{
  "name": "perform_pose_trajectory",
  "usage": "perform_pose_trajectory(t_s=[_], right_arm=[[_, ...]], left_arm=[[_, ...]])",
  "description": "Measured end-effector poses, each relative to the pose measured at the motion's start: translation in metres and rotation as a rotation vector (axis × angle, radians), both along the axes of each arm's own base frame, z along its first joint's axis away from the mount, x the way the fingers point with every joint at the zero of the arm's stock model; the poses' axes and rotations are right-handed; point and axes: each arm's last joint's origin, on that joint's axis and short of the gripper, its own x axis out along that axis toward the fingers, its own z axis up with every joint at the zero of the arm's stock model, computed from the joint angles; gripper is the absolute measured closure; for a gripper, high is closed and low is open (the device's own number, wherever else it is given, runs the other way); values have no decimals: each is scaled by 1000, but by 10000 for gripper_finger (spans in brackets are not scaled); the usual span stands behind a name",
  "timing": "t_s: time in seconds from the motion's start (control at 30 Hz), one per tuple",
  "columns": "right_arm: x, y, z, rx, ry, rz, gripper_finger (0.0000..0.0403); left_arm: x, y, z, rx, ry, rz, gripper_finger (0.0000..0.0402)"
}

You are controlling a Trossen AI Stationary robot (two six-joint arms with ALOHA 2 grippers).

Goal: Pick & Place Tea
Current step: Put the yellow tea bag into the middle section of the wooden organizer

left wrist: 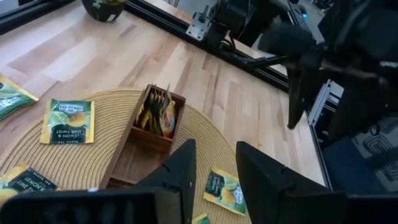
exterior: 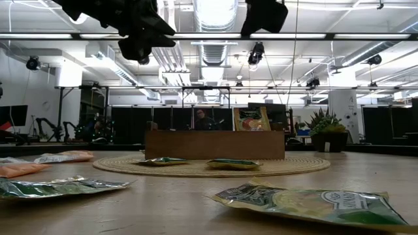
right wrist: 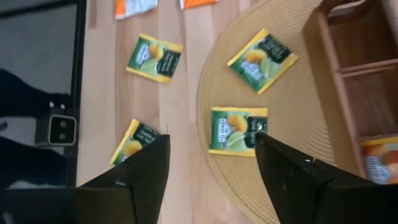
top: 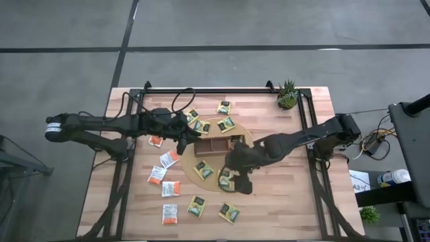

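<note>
Tea sachets lie scattered around a brown wooden tray (top: pixel 216 145) on a round woven mat (top: pixel 250 134). One end compartment of the tray holds several sachets standing upright (left wrist: pixel 158 115). My right gripper (right wrist: pixel 214 168) hangs open above a yellow-green sachet (right wrist: pixel 238 130) lying flat on the mat's near edge (top: pixel 226 178). It points steeply down and touches nothing. My left gripper (left wrist: pixel 214 180) hovers open and bare above the tray's left end (top: pixel 183 136). Orange sachets (top: pixel 171 188) lie flat on the table at the near left.
A small potted plant (top: pixel 287 95) stands at the table's far right corner. More yellow-green sachets lie on the far part of the mat (top: pixel 226 124) and near the front edge (top: pixel 196 205). Black frame rails (top: pixel 314 168) run along the table's sides.
</note>
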Motion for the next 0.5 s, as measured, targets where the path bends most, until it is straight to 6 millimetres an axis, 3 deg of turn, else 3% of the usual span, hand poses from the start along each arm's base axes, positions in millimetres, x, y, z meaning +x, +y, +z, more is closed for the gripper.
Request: perform_pose_trajectory(t_s=[0.23,0.5], right_arm=[[19,2,-32,-36,93,-3,135],[37,-5,-72,-86,189,-29,133]], left_arm=[[0,0,0,0,0,0,294],[-2,0,2,10,-8,-3,294]])
